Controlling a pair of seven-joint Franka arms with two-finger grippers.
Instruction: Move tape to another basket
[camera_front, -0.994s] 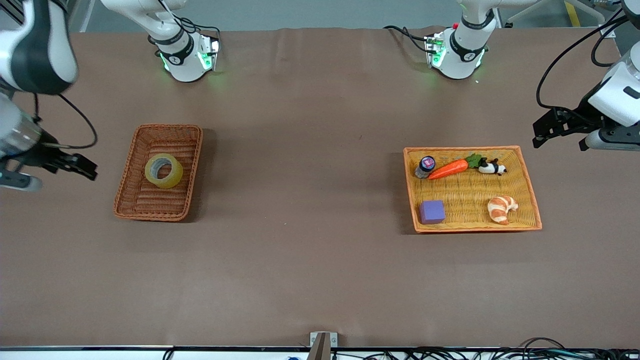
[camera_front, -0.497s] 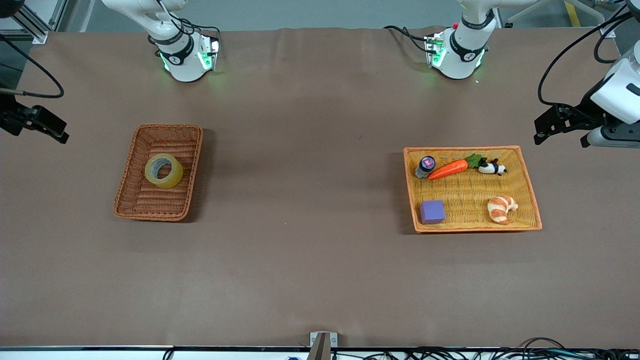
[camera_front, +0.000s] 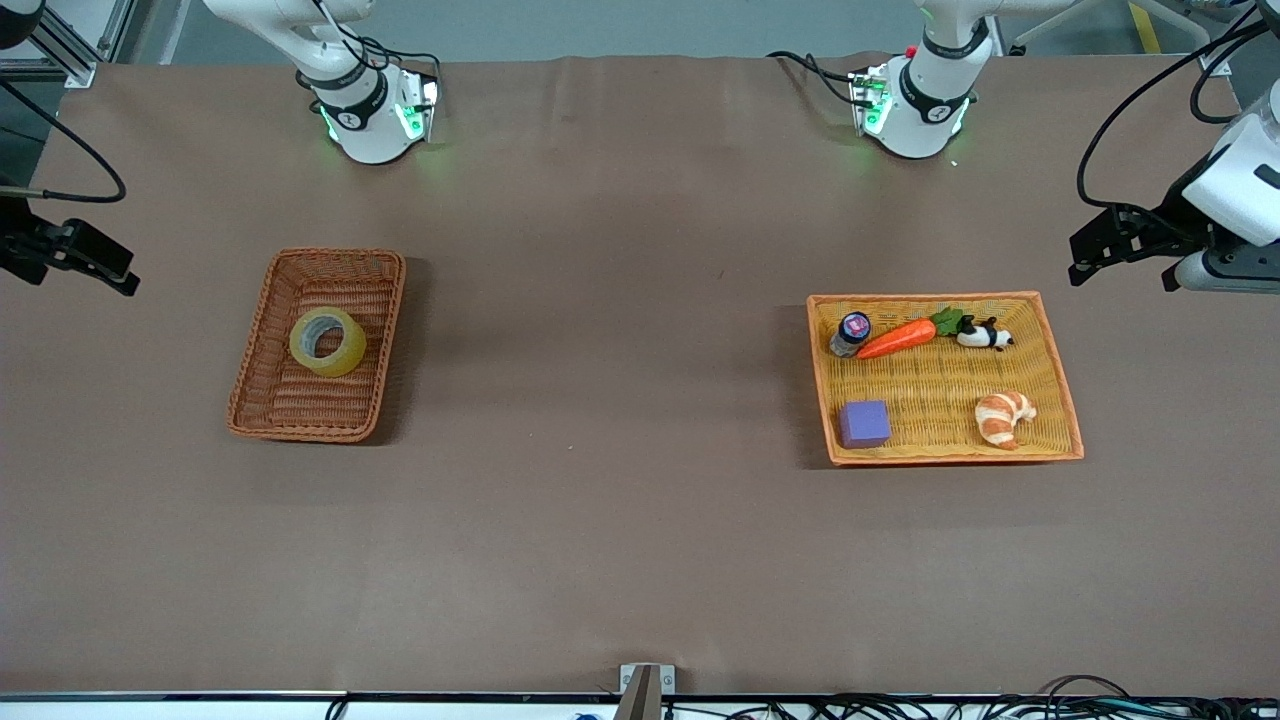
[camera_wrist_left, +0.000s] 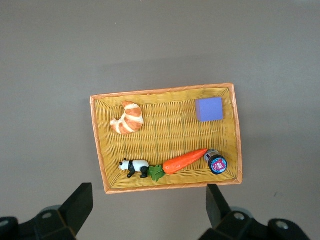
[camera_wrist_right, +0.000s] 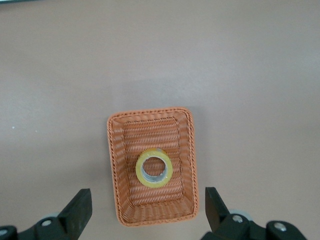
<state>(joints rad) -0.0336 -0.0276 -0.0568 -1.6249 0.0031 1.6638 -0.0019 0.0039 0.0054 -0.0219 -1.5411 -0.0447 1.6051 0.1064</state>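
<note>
The tape, a yellowish ring with a grey core, lies flat in the narrow reddish-brown wicker basket toward the right arm's end of the table. In the right wrist view the tape and basket show well below. My right gripper hangs open and empty over the table's end beside that basket, its fingers wide apart. My left gripper hangs open and empty high by the wider yellow basket, also seen from the left wrist.
The yellow basket holds a carrot, a small jar, a panda figure, a croissant and a purple cube. Bare brown table lies between the two baskets. The arm bases stand farthest from the front camera.
The right arm has swung up and outward toward the table's end, so its gripper now sits farther from the reddish-brown basket. The left gripper has barely shifted.
</note>
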